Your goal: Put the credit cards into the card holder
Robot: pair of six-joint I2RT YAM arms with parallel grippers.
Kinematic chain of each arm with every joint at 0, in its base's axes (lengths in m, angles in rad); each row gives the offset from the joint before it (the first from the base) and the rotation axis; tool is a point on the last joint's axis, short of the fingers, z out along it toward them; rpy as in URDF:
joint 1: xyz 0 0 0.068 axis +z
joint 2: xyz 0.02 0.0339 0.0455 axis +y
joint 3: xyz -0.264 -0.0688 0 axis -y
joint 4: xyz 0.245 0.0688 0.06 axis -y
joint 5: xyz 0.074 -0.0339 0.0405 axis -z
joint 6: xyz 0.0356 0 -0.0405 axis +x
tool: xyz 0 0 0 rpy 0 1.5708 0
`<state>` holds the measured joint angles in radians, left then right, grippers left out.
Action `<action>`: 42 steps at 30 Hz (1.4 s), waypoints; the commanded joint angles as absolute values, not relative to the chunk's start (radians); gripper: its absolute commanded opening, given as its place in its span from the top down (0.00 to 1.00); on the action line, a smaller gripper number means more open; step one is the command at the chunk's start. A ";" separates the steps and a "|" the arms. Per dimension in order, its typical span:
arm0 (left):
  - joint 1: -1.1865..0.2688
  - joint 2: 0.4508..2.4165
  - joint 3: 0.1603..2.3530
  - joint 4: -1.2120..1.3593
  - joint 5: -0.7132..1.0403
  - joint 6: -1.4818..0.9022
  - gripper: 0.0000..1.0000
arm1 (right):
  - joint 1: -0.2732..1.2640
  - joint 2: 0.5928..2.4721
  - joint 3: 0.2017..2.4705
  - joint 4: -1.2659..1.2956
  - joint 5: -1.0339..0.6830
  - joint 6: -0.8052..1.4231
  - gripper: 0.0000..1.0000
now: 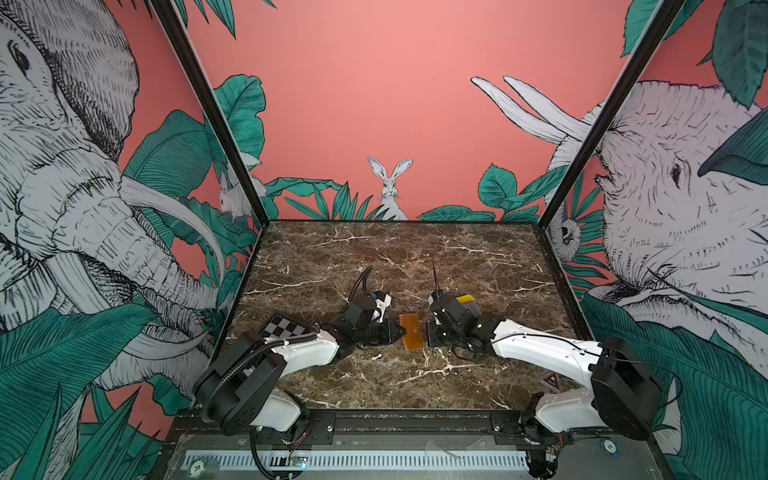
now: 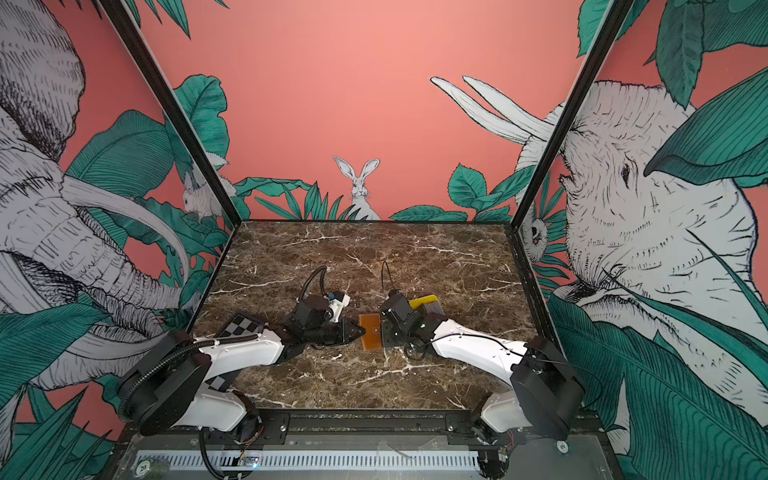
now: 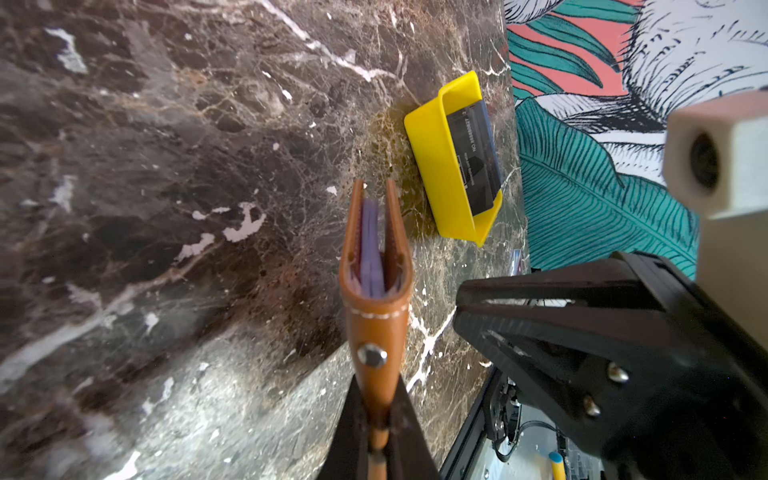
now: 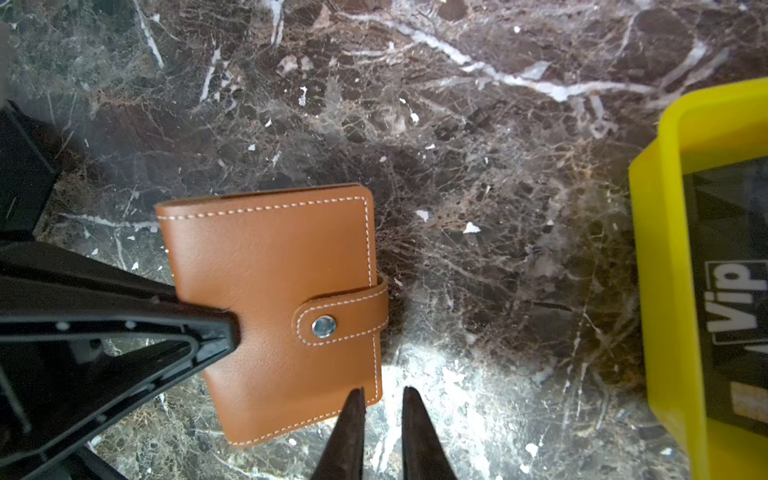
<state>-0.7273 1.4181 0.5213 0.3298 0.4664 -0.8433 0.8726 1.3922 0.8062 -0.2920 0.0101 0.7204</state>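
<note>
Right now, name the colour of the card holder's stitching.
White stitching on the tan card holder; clearest in the right wrist view.

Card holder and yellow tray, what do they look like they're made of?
The card holder looks like leather or faux leather: tan, matte grain, white stitching, shiny metal snap. The tray looks like glossy moulded plastic: smooth, uniformly yellow, rounded rim.
</note>
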 commanded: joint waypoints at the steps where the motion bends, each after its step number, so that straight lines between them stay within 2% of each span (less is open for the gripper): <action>1: -0.732 1.408 0.549 0.313 0.465 -0.820 0.93 | 0.879 1.399 0.812 -0.271 0.023 0.726 0.79; 20: -0.744 1.362 0.530 0.294 0.406 -0.827 0.93 | 0.885 1.401 0.821 -0.277 0.003 0.682 0.73; 42: -0.779 1.469 0.601 0.329 0.429 -0.851 0.93 | 0.909 1.511 0.908 -0.298 -0.040 0.616 0.71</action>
